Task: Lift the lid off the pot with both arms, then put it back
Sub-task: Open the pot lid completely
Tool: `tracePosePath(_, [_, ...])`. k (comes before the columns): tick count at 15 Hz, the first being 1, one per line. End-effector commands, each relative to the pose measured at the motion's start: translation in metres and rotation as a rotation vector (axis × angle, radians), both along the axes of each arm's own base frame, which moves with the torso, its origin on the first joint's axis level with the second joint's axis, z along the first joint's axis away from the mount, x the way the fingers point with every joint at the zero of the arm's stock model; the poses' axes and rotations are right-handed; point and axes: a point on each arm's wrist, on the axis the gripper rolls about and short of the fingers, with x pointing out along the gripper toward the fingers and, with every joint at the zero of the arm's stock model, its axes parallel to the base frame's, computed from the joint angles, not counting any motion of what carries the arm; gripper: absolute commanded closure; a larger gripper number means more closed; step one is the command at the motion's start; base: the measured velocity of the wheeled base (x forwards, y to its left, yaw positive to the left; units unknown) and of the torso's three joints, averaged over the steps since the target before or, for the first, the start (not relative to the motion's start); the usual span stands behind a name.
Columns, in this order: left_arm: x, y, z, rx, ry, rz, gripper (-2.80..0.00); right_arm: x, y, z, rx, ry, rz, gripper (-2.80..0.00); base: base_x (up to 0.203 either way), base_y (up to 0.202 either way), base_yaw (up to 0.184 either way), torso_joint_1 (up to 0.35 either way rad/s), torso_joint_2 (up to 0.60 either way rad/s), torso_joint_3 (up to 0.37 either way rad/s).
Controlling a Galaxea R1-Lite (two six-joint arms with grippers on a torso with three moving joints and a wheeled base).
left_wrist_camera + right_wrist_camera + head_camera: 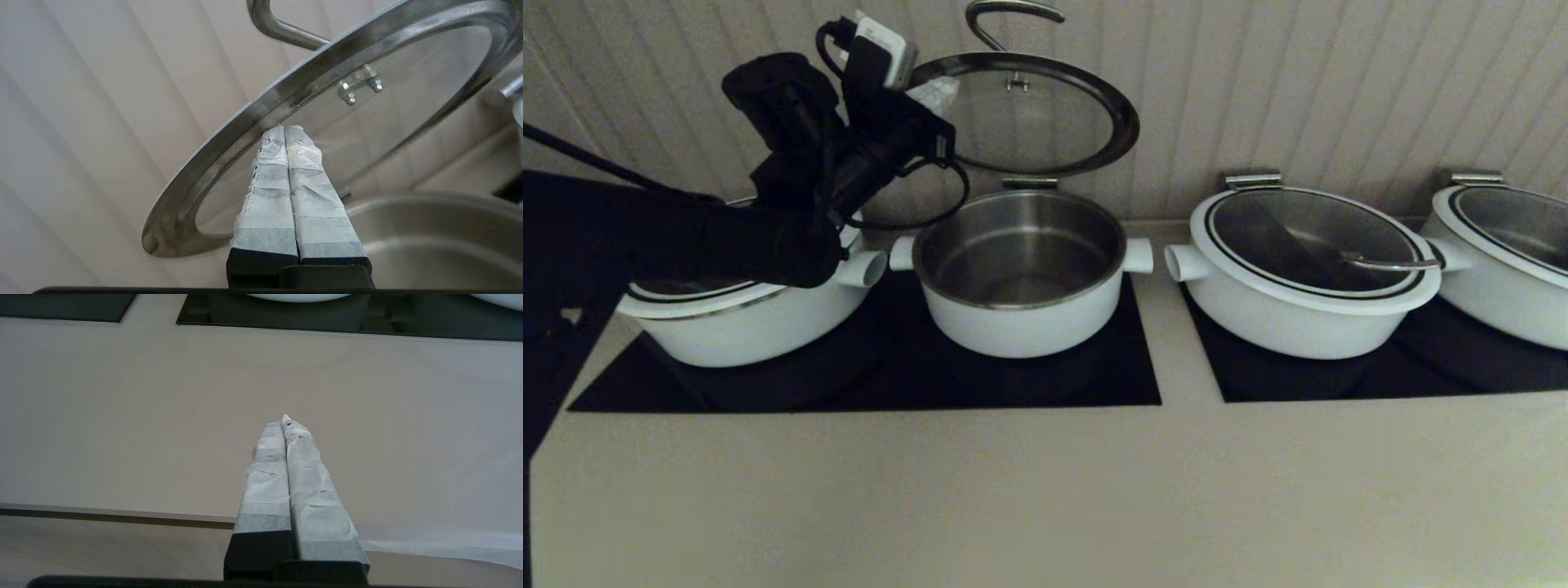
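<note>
The pot [1021, 282], white with a steel inside and two stubby side knobs, stands open on the black cooktop. Its glass lid [1045, 122] is tilted up high above it, hanging from a hinge at the pot's back rim, with the curved steel handle [1011, 12] on top. My left gripper [938, 94] is shut, and its taped tips press against the underside of the lid's left rim [245, 118]. The left wrist view shows the fingertips [278, 136] at the rim and the pot's inside [433, 232] below. My right gripper [284, 421] is shut and empty over the counter's front part, out of the head view.
Wider white pots with closed glass lids stand to the left [743, 322], the right [1298, 278] and the far right [1503, 253]. Two black cooktops [866, 380] [1421, 367] lie on the beige counter [1045, 490]. A ribbed wall rises close behind the pots.
</note>
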Motion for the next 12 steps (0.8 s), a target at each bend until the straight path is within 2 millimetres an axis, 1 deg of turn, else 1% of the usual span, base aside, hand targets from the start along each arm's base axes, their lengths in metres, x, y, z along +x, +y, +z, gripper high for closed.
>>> tracePosePath(1, [0.008,-0.001,0.007,-0.010,-0.047,0.003,0.00,0.000,0.000,0.000,0.000,0.001,0.001,0.00,0.000,0.000,0.000,0.000,0.00,0.000])
tracePosePath(2, [0.010,-0.001,0.009,-0.013,-0.058,0.004,0.00,0.000,0.000,0.000,0.000,0.001,0.001,0.00,0.000,0.000,0.000,0.000,0.00,0.000])
tracePosePath(8, [0.004,0.001,0.014,-0.014,-0.068,0.004,0.00,0.000,0.000,0.000,0.000,-0.001,0.001,0.00,0.000,0.000,0.000,0.000,0.00,0.000])
tracePosePath(12, [-0.011,0.005,0.017,-0.002,-0.032,0.006,0.00,0.000,0.000,0.000,0.000,-0.001,0.001,0.00,0.000,0.000,0.000,0.000,0.00,0.000])
